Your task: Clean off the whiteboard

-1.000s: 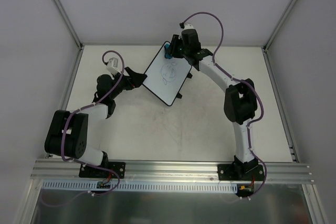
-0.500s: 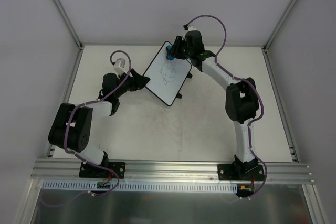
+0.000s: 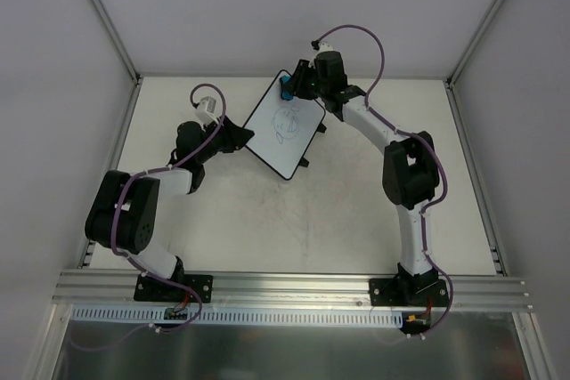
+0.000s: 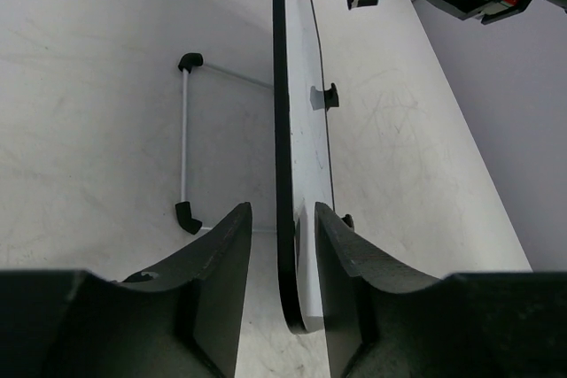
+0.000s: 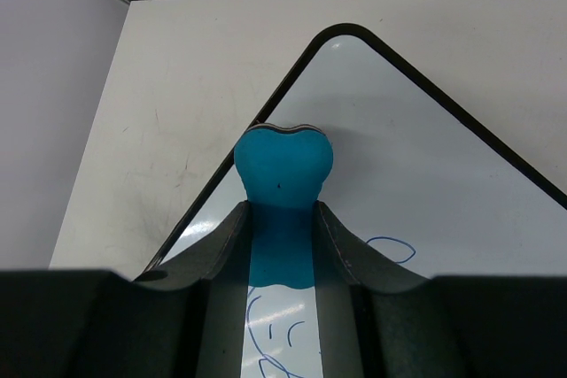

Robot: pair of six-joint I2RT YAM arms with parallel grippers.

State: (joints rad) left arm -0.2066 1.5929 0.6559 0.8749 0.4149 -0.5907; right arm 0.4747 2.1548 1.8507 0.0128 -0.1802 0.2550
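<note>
Left gripper [image 3: 238,137]: my fingers stand apart, straddling the 9 o'clock edge of the whiteboard [image 3: 287,135]. The left wrist view shows the black rim between them with a gap on one side, so I judge the board not yet pinched. A second ago this gripper was just short of that edge, and since then my left arm has swung in toward 1 o'clock to meet it.

Right gripper [image 5: 283,219]: clamped on the blue eraser [image 5: 283,161], whose end rests at the board's 12 o'clock corner, hardly moved over the same second.

The board lies on the far half of the table [image 3: 267,220], with the blue scribble [image 3: 287,122] at its middle untouched. Erasing has therefore not begun. Bracing comes first, then wiping toward 6 o'clock.
</note>
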